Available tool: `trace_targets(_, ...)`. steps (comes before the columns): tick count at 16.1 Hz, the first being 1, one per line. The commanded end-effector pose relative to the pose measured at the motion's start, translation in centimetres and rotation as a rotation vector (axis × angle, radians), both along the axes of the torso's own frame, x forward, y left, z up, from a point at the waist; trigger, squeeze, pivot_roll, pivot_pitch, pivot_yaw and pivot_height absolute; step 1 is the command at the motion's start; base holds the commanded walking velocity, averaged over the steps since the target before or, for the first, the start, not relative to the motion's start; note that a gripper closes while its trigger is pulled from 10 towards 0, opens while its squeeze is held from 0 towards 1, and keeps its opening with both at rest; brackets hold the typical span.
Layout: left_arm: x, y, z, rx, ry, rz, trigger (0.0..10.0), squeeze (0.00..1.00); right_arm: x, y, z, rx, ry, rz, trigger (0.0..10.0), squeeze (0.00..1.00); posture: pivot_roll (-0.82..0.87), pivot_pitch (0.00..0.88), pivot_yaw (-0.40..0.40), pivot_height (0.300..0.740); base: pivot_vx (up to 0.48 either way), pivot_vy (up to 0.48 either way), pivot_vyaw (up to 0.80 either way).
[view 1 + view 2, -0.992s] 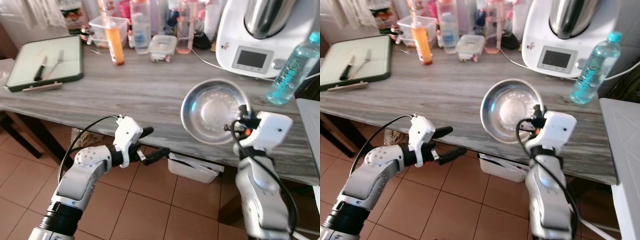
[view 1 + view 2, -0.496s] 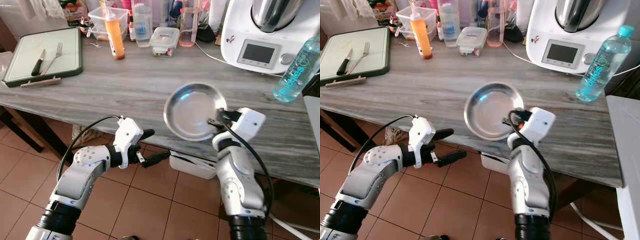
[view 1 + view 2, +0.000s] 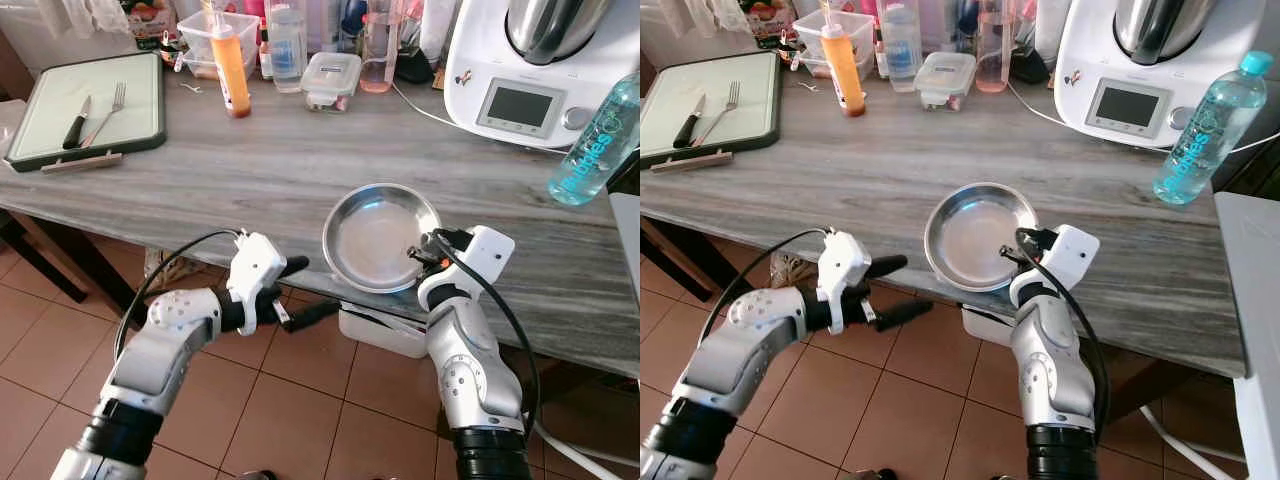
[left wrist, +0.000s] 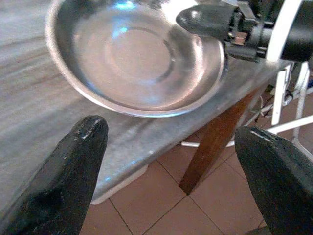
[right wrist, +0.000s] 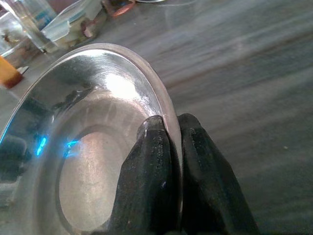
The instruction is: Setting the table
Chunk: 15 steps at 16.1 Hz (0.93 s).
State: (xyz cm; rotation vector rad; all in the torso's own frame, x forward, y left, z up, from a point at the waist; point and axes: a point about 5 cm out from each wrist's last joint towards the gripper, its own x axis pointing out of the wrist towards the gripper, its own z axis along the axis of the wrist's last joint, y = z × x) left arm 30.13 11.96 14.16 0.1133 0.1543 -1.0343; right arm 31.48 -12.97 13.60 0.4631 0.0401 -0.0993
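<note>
Steel bowl (image 3: 378, 235) — shiny, round, shallow.

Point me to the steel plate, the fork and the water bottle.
steel plate (image 3: 372, 232), left eye view, bare centre of the dish.
fork (image 3: 104, 109), left eye view, mid-handle, on the green board.
water bottle (image 3: 1200, 144), right eye view, middle of the body.
</note>
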Motion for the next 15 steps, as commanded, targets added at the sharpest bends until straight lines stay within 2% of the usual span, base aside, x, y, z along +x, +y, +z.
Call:
trace_targets(1,0.4,0.5,0.3,0.014,-0.017,0.020,10.0,0.00,-0.4,-0.4,-1.1,0.017,0.049,-0.022,10.0,0.00,0.16,0.148,0.012,0.740,0.000,0.000,0.00)
trace_targets(8,1.3,1.1,1.0,-0.004,-0.031,0.061,10.0,0.00,-0.3,0.0,-1.5,0.044,0.067,-0.018,10.0,0.00,0.16,0.146,0.016,0.740,0.000,0.000,0.00)
trace_targets(9,1.3,1.0,1.0,-0.014,-0.026,0.058,10.0,0.00,-0.4,0.1,-1.7,0.057,0.079,-0.013,10.0,0.29,0.16,0.147,0.016,0.740,0.000,0.000,0.00)
trace_targets(10,1.3,0.9,1.0,-0.024,-0.018,0.055,10.0,0.00,-0.4,0.1,-1.8,0.067,0.083,-0.010,10.0,0.29,0.16,0.147,0.016,0.740,0.000,0.000,0.00)
trace_targets(11,1.2,0.7,0.9,-0.038,-0.010,0.058,10.0,0.00,-0.4,0.3,-1.9,0.071,0.088,-0.002,10.0,1.00,0.16,0.147,0.016,0.740,0.000,0.000,0.00)
trace_targets(15,1.3,0.3,0.9,-0.043,-0.007,0.055,10.0,0.00,-0.4,0.5,-2.0,0.092,0.096,0.010,10.0,1.00,0.16,0.147,0.013,0.740,0.000,0.000,0.00)
